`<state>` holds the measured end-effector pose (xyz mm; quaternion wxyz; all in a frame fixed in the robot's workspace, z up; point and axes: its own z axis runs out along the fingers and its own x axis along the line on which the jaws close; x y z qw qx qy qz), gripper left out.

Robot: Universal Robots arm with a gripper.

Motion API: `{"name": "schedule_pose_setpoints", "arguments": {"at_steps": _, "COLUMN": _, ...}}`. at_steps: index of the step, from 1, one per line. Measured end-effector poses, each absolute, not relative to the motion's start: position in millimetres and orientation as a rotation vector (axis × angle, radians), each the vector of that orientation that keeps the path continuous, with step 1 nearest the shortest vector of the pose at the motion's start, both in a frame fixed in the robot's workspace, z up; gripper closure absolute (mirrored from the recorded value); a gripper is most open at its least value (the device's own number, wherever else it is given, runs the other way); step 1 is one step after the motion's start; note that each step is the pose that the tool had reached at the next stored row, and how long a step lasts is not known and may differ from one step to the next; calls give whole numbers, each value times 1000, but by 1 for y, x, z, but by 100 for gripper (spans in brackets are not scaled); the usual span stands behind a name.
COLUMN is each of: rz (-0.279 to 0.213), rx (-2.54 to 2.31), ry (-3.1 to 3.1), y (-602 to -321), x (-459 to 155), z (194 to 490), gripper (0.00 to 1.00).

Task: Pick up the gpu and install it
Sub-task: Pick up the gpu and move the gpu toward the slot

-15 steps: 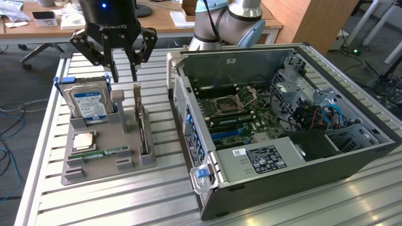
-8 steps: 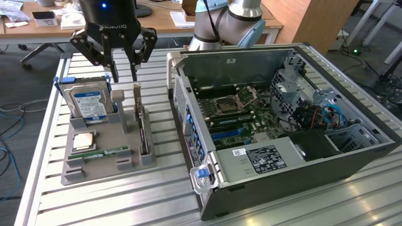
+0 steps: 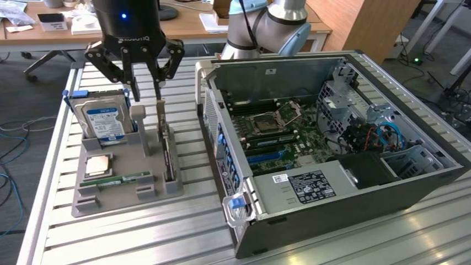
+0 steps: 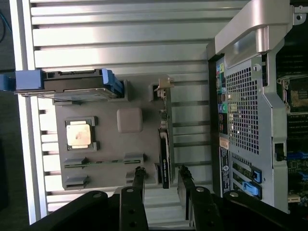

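The gpu [image 3: 167, 157] stands on its long edge in a slot at the side of the grey holder [image 3: 132, 160] nearest the computer case, its pale bracket end pointing up at the back. In the wrist view the gpu [image 4: 165, 154] is a thin dark strip running along the holder [image 4: 108, 144]. My black gripper [image 3: 147, 95] hangs above the gpu, forward of its bracket end, open, with nothing held. From the wrist, the gripper [image 4: 161, 174] has one finger on each side of the card's line.
The holder also carries a blue-labelled hard drive [image 3: 105, 122], a square processor [image 3: 99, 164] and a narrow memory stick [image 3: 125, 179]. An open computer case [image 3: 353, 204] with its motherboard [image 3: 279, 132] exposed lies on the slatted aluminium table at the exterior view's right, close beside the holder.
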<state>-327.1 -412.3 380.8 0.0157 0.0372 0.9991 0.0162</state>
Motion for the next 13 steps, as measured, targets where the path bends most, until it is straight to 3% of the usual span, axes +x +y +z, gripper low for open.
{"name": "schedule_pose_setpoints", "arguments": {"at_steps": 13, "rz": 50, "rx": 116, "ry": 3108, "y": -412, "x": -327, "z": 372, "gripper": 58}}
